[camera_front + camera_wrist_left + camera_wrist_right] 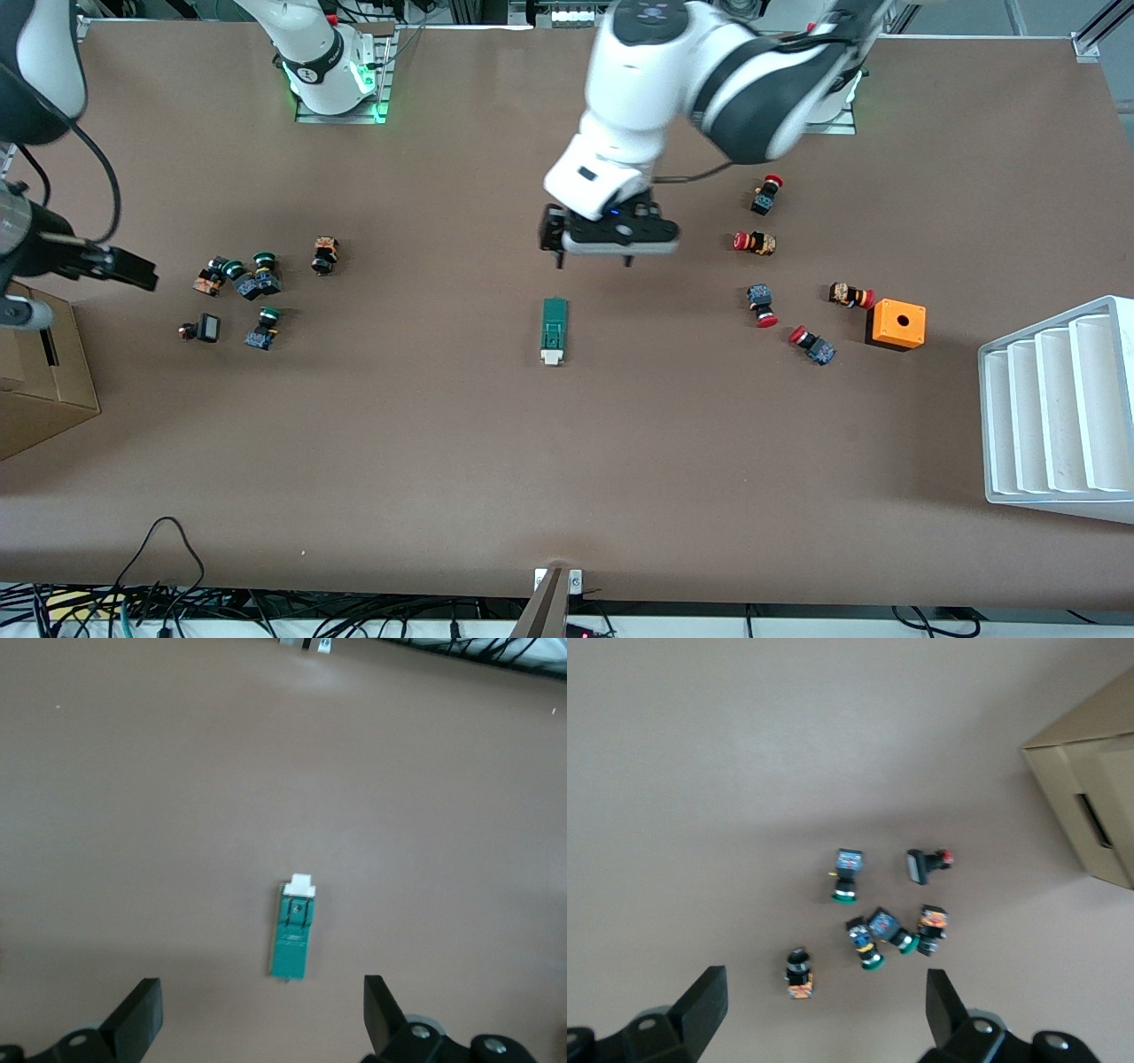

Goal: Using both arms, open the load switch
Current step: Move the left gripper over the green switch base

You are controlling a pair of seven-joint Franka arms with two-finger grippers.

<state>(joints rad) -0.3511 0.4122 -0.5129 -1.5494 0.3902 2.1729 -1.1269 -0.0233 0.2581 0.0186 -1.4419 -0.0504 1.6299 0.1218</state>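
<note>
Approach phase logged. I saw the load switch (554, 331), a narrow dark-green rectangular block with a white piece at the end nearer the front camera, lying flat on the brown worktop (567, 461) close to the left arm's end. The left end effector (595, 259) hung over bare worktop just beside the switch's green end, fingers spread wide and holding nothing; in the left wrist view the switch (293, 927) sat between the black fingers (140, 1014) but ahead of them. The right end effector (133, 268) hung wide and unladen over the worktop beside the cluster of green-capped push buttons (244, 285), well apart from the switch.

I judged the step needed the left arm to centre over the green body, descend squarely and pinch its long sides, leaving the white piece clear for the right arm.

Room: open worktop surrounded the switch; red-capped push buttons (762, 275), the orange box (897, 324), the white stepped tray (1063, 408) and the cardboard box (40, 381) stood well apart.
</note>
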